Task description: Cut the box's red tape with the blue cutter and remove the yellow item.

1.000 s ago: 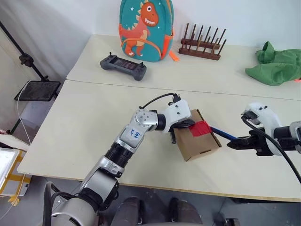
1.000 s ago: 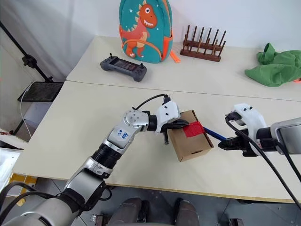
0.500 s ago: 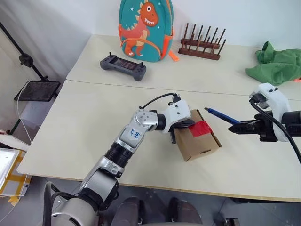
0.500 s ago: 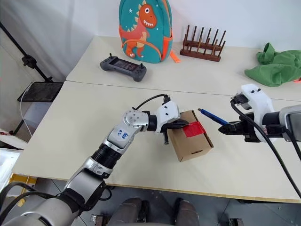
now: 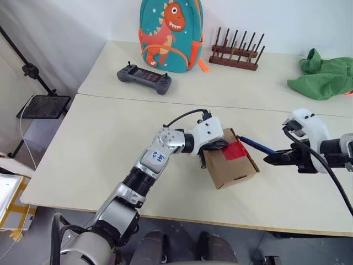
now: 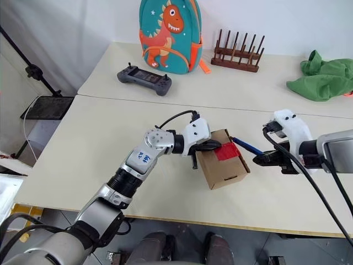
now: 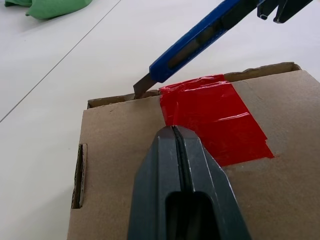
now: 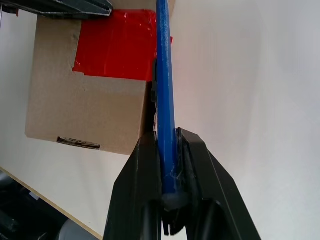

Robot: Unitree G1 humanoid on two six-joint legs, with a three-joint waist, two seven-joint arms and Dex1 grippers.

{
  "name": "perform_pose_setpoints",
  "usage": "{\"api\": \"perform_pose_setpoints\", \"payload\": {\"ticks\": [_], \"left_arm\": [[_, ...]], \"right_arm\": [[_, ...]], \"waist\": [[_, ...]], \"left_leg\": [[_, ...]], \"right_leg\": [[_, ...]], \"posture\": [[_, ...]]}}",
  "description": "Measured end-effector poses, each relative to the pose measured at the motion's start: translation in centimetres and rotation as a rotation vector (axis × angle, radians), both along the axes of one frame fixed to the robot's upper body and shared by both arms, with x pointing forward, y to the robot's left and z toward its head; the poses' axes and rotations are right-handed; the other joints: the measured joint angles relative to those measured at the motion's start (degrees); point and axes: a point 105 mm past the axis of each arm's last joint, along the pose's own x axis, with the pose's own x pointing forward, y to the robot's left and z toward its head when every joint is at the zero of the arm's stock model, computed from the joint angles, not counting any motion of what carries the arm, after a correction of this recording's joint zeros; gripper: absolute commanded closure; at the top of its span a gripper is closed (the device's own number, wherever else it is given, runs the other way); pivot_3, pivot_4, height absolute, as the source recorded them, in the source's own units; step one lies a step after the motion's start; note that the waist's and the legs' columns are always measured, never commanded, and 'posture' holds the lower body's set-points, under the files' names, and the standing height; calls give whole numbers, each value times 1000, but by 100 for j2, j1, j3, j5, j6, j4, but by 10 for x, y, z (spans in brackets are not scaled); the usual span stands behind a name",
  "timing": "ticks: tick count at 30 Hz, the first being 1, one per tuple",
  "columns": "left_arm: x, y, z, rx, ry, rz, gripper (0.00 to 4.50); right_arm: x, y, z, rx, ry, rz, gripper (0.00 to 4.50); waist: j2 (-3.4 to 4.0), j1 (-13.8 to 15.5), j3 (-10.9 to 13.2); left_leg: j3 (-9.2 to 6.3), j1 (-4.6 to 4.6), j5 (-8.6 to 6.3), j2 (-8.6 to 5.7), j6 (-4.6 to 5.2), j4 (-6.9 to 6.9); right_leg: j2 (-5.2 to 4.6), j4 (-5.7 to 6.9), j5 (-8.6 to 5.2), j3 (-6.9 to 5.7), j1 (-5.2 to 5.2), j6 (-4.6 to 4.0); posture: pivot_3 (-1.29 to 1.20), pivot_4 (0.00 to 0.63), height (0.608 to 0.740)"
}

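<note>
Silver-grey left arm (image 5: 149,165) with blue marking, white wrist housings, black cables, black two-fingered grippers

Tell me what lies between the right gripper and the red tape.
The blue cutter spans that stretch: the right gripper holds its rear end, and its blade tip meets the box edge beside the red tape, clearest in the left wrist view.

left arm reaches across toward the right, its black two-finger left gripper (image 5: 220,146) pinched fully closed and lying roughly level. right arm comes in from the right edge, its black right gripper (image 5: 268,159) pointing left, fingers clamped tight.
</note>
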Motion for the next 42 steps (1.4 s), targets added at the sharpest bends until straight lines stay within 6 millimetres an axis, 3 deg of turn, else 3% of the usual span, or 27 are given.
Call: {"api": "perform_pose_setpoints", "payload": {"ticks": [12, 25, 42], "left_arm": [[0, 0, 0, 0, 0, 0, 4500], [-1, -1, -3, -2, 8, 2, 4500], [-2, 0, -4, -8, 19, 26, 4500]], "right_arm": [[-6, -1, -5, 13, 40, 2, 4345], [-13, -6, 5, 17, 141, 17, 4345], [-8, -8, -3, -5, 209, 48, 4345]], "waist": [[0, -2, 0], [2, 4, -2], [2, -2, -22]], "left_leg": [[0, 1, 0, 0, 0, 0], [-4, 0, -1, 0, -1, 1], [-4, 1, -5, 1, -4, 0]], "right_leg": [[0, 1, 0, 0, 0, 0], [-17, -6, -1, 2, 0, -1], [-14, -3, -1, 1, 0, -2]], "posture": [[0, 150, 740], [0, 150, 740], [0, 150, 740]]}}
